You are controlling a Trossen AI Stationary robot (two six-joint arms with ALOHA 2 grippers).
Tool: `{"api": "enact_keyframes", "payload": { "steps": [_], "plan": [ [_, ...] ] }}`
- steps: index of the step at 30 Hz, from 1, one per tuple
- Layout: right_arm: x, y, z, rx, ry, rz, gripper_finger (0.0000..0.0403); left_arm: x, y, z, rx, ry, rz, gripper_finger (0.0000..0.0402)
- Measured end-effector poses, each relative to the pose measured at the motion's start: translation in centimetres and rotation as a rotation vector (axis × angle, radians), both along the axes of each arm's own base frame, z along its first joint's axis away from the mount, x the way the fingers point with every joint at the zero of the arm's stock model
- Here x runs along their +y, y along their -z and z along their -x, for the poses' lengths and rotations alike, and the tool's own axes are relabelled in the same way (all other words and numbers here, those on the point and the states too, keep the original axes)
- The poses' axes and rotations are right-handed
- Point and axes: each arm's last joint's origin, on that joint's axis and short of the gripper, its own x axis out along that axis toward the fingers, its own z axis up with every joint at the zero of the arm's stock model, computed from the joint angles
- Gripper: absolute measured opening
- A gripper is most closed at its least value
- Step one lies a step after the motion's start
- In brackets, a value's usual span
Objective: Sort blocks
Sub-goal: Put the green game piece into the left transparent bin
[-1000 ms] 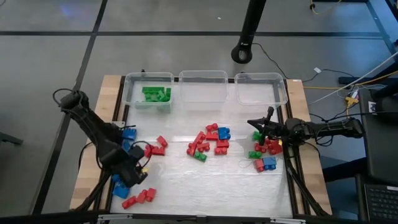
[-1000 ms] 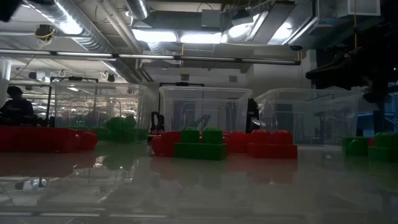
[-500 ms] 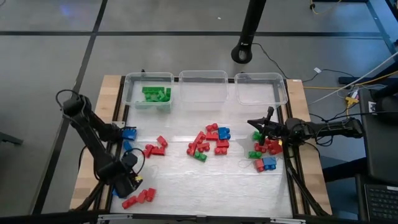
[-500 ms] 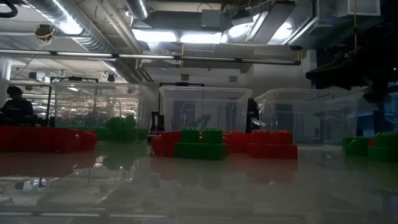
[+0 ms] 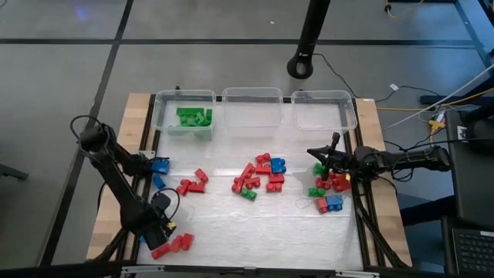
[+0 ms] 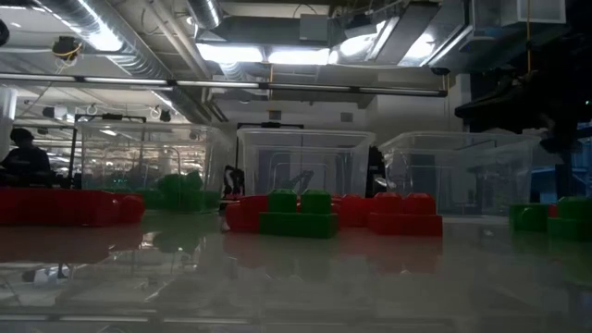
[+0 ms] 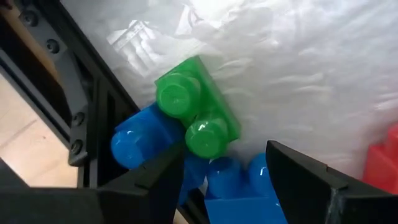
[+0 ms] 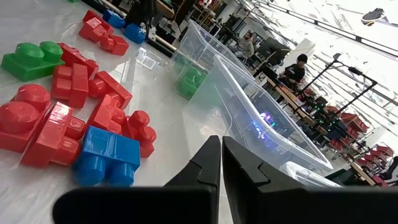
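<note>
- My left claw [image 7: 224, 180] is down at the near-left corner of the surface [image 5: 255, 224], fingers apart, nothing between them.
- Right ahead of it, just past the fingertips, sits a green block [image 7: 196, 115] on a couple of blue blocks [image 7: 146, 140]. Its long axis looks to run roughly along my reach, not across the gap, so I reckon I'd want some wrist twist before closing.
- Left bin [image 5: 184, 116] already has green ones in it, well off toward the far edge from this corner.
- Right claw [image 5: 330, 154] hangs over the right-side pile [image 5: 330, 189], fingers pressed together, holding nothing.
- More blocks lie mid-surface; the left arm's clearly nearer the corner bunch.
</note>
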Motion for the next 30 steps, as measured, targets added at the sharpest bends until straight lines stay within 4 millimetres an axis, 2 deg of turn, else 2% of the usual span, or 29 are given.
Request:
{"api": "enact_keyframes", "payload": {
  "steps": [8,16,30],
  "plan": [
    [0.0,0.0,0.0,0.000,0.000,0.000,0.0019,-0.6,0.8,-0.4,-0.012,0.032,0.018,0.0211],
    [0.0,0.0,0.0,0.000,0.000,0.000,0.0019,-0.3,1.6,-0.2,-0.014,0.039,0.028,0.0211],
    [0.0,0.0,0.0,0.000,0.000,0.000,0.0019,0.0,1.7,-0.3,-0.048,0.083,-0.010,0.0211]
  ]
}}
